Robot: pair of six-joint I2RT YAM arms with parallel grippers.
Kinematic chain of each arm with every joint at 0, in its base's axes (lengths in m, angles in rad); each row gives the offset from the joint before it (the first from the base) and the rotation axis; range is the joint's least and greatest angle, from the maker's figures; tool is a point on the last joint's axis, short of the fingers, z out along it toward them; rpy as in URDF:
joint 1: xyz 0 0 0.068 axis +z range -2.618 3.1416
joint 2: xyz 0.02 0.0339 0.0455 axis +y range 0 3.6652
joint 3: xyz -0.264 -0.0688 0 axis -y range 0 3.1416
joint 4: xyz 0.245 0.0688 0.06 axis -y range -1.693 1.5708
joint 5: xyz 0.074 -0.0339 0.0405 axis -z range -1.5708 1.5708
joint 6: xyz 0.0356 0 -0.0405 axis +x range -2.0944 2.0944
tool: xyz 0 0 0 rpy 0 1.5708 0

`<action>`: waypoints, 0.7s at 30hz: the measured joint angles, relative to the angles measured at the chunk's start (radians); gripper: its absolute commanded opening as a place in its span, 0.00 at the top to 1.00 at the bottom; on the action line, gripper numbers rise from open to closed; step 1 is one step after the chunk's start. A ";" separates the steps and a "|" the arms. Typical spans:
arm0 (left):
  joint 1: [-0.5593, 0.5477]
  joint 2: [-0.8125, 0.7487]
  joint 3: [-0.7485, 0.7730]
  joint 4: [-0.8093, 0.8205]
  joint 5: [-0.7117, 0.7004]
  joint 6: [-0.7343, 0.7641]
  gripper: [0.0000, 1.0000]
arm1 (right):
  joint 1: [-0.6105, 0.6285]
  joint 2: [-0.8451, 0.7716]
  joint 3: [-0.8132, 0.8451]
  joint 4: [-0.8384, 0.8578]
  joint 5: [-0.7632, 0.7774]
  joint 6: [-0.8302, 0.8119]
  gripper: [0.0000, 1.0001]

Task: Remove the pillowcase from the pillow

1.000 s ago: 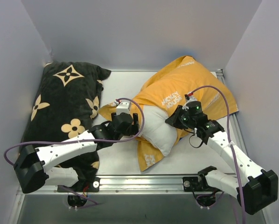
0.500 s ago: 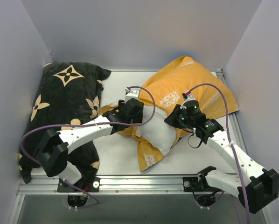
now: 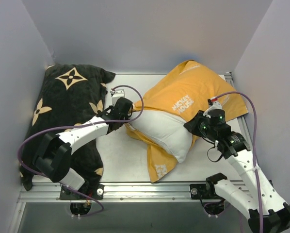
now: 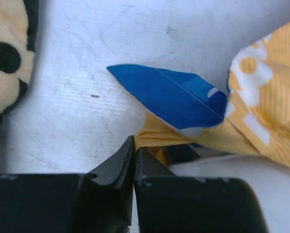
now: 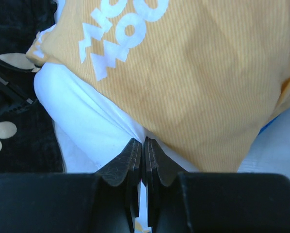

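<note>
Far end of the pillow inside the pillowcase, black cushion partly beneath the left arm.

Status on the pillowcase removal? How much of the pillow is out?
Done: the near part of the white pillow is bared, and the orange pillowcase covers the rest. In hand: the right gripper is shut on the pillow's white fabric, and the left gripper is shut at the pillowcase's orange edge, seemingly pinching it. Left: pull the two apart until the pillowcase comes fully off.

Left gripper; right gripper; both closed
</note>
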 measured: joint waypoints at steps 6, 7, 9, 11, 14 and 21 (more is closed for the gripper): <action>0.017 0.051 -0.068 0.091 0.073 -0.072 0.99 | -0.048 -0.029 0.023 -0.066 -0.020 -0.006 1.00; 0.020 0.066 -0.072 0.103 0.083 -0.079 0.99 | -0.051 -0.029 0.025 -0.072 -0.024 -0.008 1.00; 0.027 0.095 -0.090 0.143 0.115 -0.090 0.99 | -0.053 -0.029 0.032 -0.087 -0.032 -0.010 1.00; 0.040 0.119 -0.102 0.170 0.156 -0.103 0.99 | -0.056 -0.029 0.055 -0.109 -0.034 -0.018 1.00; 0.085 0.144 -0.103 0.220 0.246 -0.117 0.99 | -0.085 -0.030 0.117 -0.158 -0.039 -0.037 1.00; 0.159 0.187 -0.037 0.347 0.432 -0.099 0.90 | -0.156 -0.040 0.235 -0.229 -0.116 -0.052 1.00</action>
